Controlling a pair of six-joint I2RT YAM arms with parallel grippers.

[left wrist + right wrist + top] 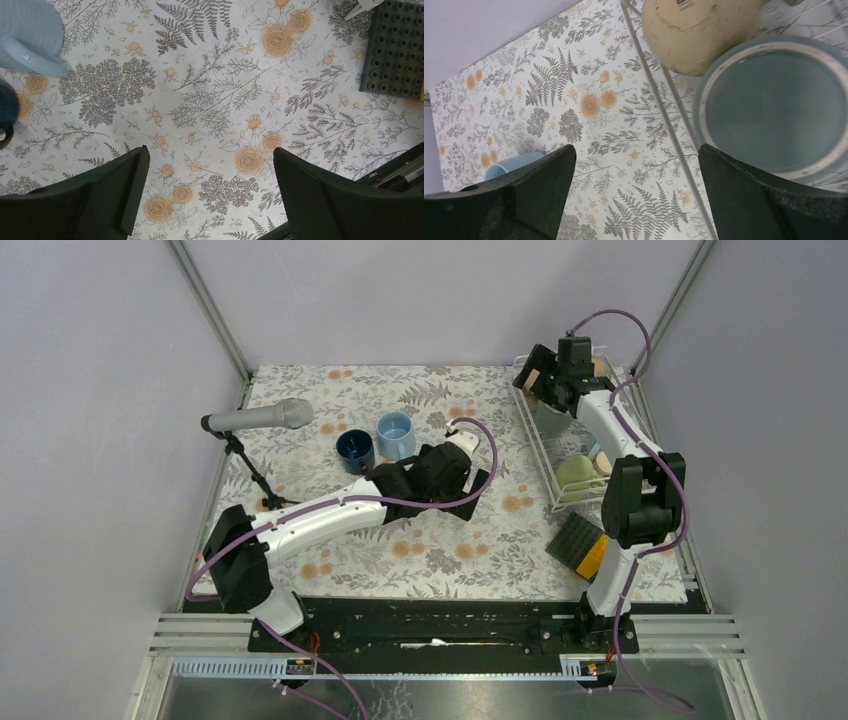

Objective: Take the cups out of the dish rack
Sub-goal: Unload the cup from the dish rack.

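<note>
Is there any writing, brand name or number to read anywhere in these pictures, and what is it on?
No text can be read in any of the three views.
The tan cup in the right wrist view has a small dark printed mark at the picture's top edge. It is cut off and too small to read.

The floral table (pixel 430 550) bears a navy mug (pixel 355 450), a pale-blue mug (pixel 396 434), dish rack (pixel 535 452) and black pad (pixel 574 538).

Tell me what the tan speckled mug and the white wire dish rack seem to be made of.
The tan speckled mug looks like glazed ceramic, perhaps stoneware: soft sheen, small dark specks. The white wire dish rack looks like metal wire with a white coating: thin, straight, smooth rods; plastic cannot be excluded.
</note>
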